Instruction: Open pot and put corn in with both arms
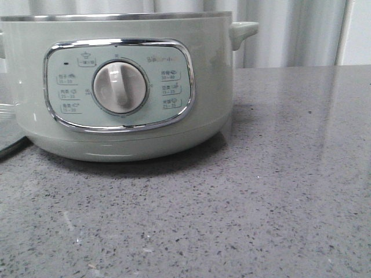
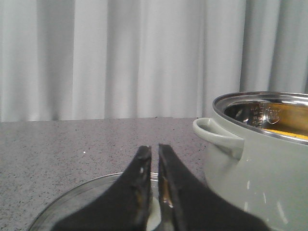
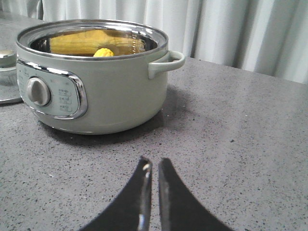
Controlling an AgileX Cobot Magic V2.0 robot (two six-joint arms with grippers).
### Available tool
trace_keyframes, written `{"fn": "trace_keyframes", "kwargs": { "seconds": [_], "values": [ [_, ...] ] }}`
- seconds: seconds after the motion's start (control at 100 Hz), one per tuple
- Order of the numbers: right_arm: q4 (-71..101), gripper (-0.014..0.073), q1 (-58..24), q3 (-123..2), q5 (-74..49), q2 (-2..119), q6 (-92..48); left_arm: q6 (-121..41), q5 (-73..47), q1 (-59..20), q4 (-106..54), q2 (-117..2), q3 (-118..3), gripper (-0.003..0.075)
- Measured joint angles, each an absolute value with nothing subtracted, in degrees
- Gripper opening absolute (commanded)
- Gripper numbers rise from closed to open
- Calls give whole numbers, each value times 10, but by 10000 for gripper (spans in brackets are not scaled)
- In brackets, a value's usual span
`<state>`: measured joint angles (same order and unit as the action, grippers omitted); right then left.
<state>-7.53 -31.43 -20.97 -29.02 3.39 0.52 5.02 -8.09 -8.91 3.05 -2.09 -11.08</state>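
The pale green pot (image 1: 203,87) stands open at the table's left, with its dial facing the front camera. It also shows in the right wrist view (image 3: 120,91) and the left wrist view (image 2: 260,183). The yellow corn (image 3: 103,52) lies inside the pot, and its yellow reflects on the steel inner wall. My left gripper (image 2: 154,149) is shut and empty, just above the glass lid (image 2: 72,202) that lies on the table left of the pot. My right gripper (image 3: 155,161) is shut and empty, low over the table in front of and right of the pot. Neither gripper shows in the front view.
The glass lid's edge (image 1: 8,136) pokes out at the pot's left in the front view, and its cream knob (image 3: 5,55) shows in the right wrist view. The grey speckled table (image 1: 278,191) runs right of the pot. White curtains (image 2: 120,57) hang behind.
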Motion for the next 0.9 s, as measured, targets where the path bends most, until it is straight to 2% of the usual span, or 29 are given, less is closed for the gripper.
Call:
{"fn": "trace_keyframes", "kwargs": {
  "seconds": [0.44,0.9],
  "values": [
    [-75,-48,-314,-210,-290,34,6,50,-77,-89,31,-21,-107,-20],
    [-76,-48,-314,-210,-290,34,6,7,-88,-41,7,2,1,-20]
  ]
}}
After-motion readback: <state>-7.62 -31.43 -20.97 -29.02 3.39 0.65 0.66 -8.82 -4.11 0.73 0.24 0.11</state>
